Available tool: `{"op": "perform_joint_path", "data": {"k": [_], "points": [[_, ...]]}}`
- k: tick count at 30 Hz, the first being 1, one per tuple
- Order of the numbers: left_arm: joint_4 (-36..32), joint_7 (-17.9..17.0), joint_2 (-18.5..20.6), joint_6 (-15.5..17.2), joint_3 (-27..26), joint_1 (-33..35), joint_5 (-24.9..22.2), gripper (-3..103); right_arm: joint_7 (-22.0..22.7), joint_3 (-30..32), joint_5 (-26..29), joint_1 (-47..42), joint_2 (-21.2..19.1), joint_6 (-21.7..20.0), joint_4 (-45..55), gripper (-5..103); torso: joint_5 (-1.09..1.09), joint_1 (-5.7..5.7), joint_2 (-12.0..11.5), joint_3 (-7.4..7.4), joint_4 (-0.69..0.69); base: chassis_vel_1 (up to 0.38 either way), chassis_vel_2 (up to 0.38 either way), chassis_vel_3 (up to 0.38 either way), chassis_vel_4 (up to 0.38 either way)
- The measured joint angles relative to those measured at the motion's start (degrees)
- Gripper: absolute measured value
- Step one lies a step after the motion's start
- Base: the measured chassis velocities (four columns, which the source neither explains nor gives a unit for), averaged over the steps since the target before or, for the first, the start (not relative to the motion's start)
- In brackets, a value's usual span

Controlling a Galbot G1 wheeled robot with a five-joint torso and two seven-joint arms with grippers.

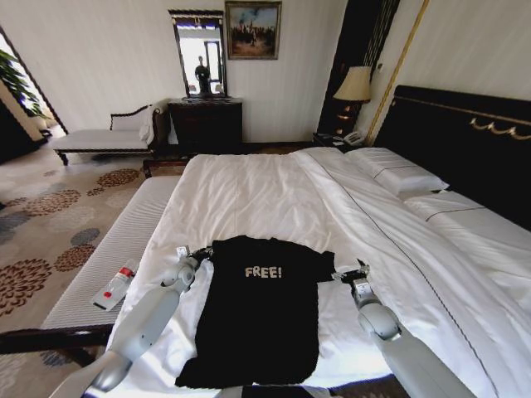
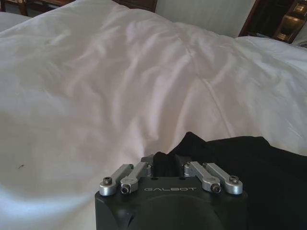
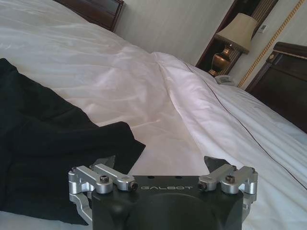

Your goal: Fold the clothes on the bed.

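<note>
Both pincers flank the T-shirt (image 1: 264, 311): left pincer (image 1: 194, 254) seemingly pinching its sleeve, right pincer (image 1: 351, 273) spread.

A black T-shirt (image 1: 261, 319) with white "FREE!" lettering is lying flat, chest up, near the foot of the bed (image 1: 274, 195), which is wearing a white duvet and pillows.
</note>
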Motion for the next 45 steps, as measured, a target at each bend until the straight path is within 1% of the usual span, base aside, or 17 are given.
{"op": "perform_joint_path", "data": {"k": [1,3,4,5,6,7,9,13,16,20,27,30,41,42,43,44,45], "points": [[-0.35,-0.08,0.12,-0.01,0.0,0.12,-0.01,25,0.0,-0.03,0.0,0.02,0.02,0.0,0.01,100,0.01,0.0,0.0,0.0,0.0,0.0,0.0,0.0,0.0],[-0.66,-0.17,0.24,-0.01,0.0,0.26,-0.02,25,-0.01,-0.06,0.0,0.03,0.05,0.0,0.01,100,0.0,0.0,0.0,0.0,0.0,0.0,0.0,0.0,0.0],[-1.26,-0.31,0.49,-0.03,-0.03,0.61,-0.05,14,-0.01,-0.08,0.0,0.07,0.11,0.0,0.03,100,0.01,0.0,0.0,0.0,0.0,0.0,0.0,0.0,0.0],[-1.57,-0.38,0.63,-0.03,-0.15,0.85,-0.08,14,-0.01,-0.08,0.0,0.08,0.13,0.0,0.04,100,0.0,0.0,0.0,0.0,0.0,0.0,0.0,0.0,0.0],[-1.87,-0.51,0.78,-0.05,-0.3,1.11,-0.09,8,-0.01,-0.09,-0.01,0.08,0.15,0.0,0.04,100,0.0,0.0,0.0,0.0,0.0,0.0,0.0,0.0,0.0],[-1.87,-0.51,0.78,-0.05,-0.3,1.11,-0.09,8,-0.01,-0.09,-0.01,0.08,0.15,0.0,0.04,100,0.0,0.0,0.0,0.0,0.0,0.0,0.0,0.0,0.0],[-2.6,-0.73,1.07,-0.11,-0.89,1.82,-0.12,2,-0.03,-0.08,-0.02,0.01,0.15,0.01,0.08,100,0.0,0.0,0.0,0.0,0.0,0.0,0.0,0.0,0.0],[-4.3,-1.22,1.72,-0.16,-2.8,3.45,-0.56,2,-0.04,0.02,-0.03,-0.09,0.15,0.07,0.19,100,0.0,0.0,0.0,0.0,-0.01,0.0,0.0,0.0,0.0],[-6.44,-1.29,3.52,-0.28,-5.58,6.26,-1.69,2,-0.12,0.11,-0.04,-0.16,0.15,0.24,0.34,100,0.0,0.0,0.0,-0.01,0.0,0.0,0.0,0.0,0.0],[-6.04,-1.19,5.02,-0.58,-6.15,6.76,-1.77,2,-0.21,-0.67,-0.01,0.45,0.16,0.33,-0.07,100,-0.01,-0.01,0.0,0.0,0.02,0.0,0.0,0.0,0.0],[-5.61,-2.64,5.45,-0.05,-4.99,2.59,-3.94,2,-0.21,-1.9,0.78,1.61,0.58,0.34,0.37,100,0.0,0.0,0.0,0.0,-0.02,0.0,0.0,0.0,0.0],[-5.69,-2.81,5.69,0.14,-4.82,2.32,-4.17,2,-0.22,-1.9,1.08,1.61,0.63,0.34,0.5,100,0.0,0.0,0.0,0.0,-0.02,0.0,0.0,0.0,0.0],[-7.68,-2.72,8.44,0.3,-7.01,8.31,-4.47,2,-0.31,-2.56,3.04,2.46,0.88,0.44,0.19,100,0.01,0.0,0.0,-0.01,0.02,0.0,0.0,0.0,0.0],[-7.92,-2.87,8.53,0.31,-7.03,9.04,-4.3,-1,-0.31,-2.85,3.26,2.87,0.81,0.42,0.04,100,0.0,-0.01,0.0,0.0,0.02,0.0,0.0,0.0,0.0],[-8.08,-3.32,8.46,0.44,-7.0,9.41,-4.03,3,-0.31,-3.09,3.4,3.32,0.74,0.42,-0.14,100,0.0,0.0,0.0,0.0,0.01,0.0,0.0,0.0,0.0],[-8.25,-3.54,8.35,0.5,-6.95,9.65,-3.76,3,-0.31,-3.22,3.49,3.54,0.71,0.42,-0.22,100,0.0,-0.01,0.0,-0.01,0.01,0.0,0.0,0.0,0.0],[-8.56,-3.69,8.19,0.53,-6.87,9.94,-3.27,9,-0.31,-3.35,3.68,3.84,0.69,0.42,-0.32,100,0.0,0.0,0.0,0.0,0.01,0.0,0.0,0.0,0.0]]}}
